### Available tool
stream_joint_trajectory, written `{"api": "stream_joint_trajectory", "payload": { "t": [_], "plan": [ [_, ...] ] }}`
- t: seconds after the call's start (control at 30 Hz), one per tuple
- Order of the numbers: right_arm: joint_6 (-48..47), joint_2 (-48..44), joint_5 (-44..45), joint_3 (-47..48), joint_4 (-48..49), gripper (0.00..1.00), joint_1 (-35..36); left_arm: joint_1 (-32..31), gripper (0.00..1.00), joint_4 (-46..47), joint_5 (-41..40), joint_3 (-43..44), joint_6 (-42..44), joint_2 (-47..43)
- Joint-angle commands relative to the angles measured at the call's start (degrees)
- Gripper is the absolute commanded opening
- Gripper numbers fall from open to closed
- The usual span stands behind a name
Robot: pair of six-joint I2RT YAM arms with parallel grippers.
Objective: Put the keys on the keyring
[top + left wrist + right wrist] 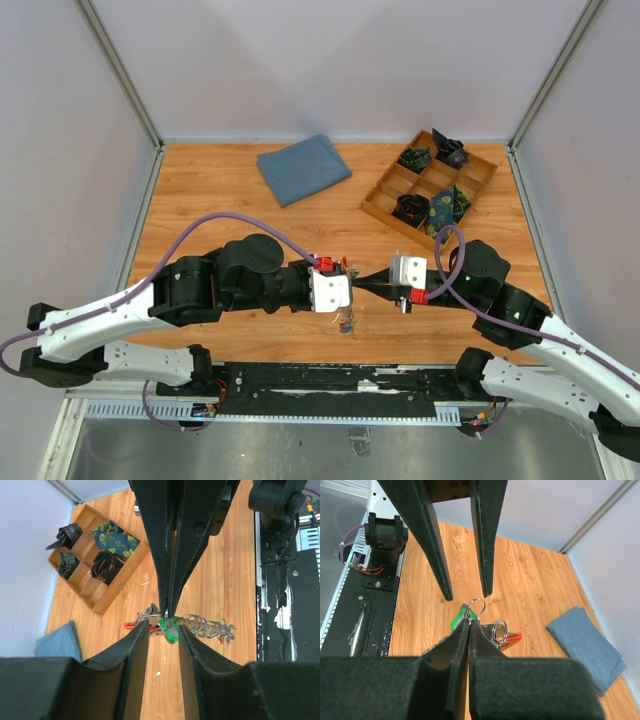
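Setting: wood-grain bench (pixel 200 200) boxed in by pale walls, with a folded blue-grey cloth (pixel 303 168) at the back and a wooden divided tray (pixel 478 185) of dark rolled fabric bits off to the right, both well away from the action.

Step in hand: looks like mid-threading to me; both arms meet over the front middle of the bench, working the bundle between them.

Right end effector (pixel 469 621): pinched fully closed on a thin silver wire loop right at its tips, next to a green bit.

Left end effector (pixel 164 629): partly open, fingers straddling the bundle, and I can't tell if it's actually gripping anything.

Keys: small silver-grey metal keys (pixel 207 626) fan out sideways, just beside the left tips.

Keyring: its small flat bright red tag pokes out just beyond the right tips, mostly hidden.

Next move: probably needs the right to hold steady while the left lines a key hole up with the ring's end, fiddly stuff.
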Motion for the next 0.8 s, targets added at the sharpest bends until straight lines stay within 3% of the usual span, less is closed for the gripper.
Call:
{"api": "stream_joint_trajectory", "payload": {
  "t": [0.0,0.77],
  "plan": [
    [-0.31,-1.1,-1.22,3.09,1.99,0.0,0.83,-0.37,0.36,1.04,2.27,-0.85,0.45,0.44],
    [-0.32,-2.35,-1.18,3.88,1.27,0.0,0.89,-0.37,0.32,1.24,1.16,-1.93,0.55,0.91]
  ]
}}
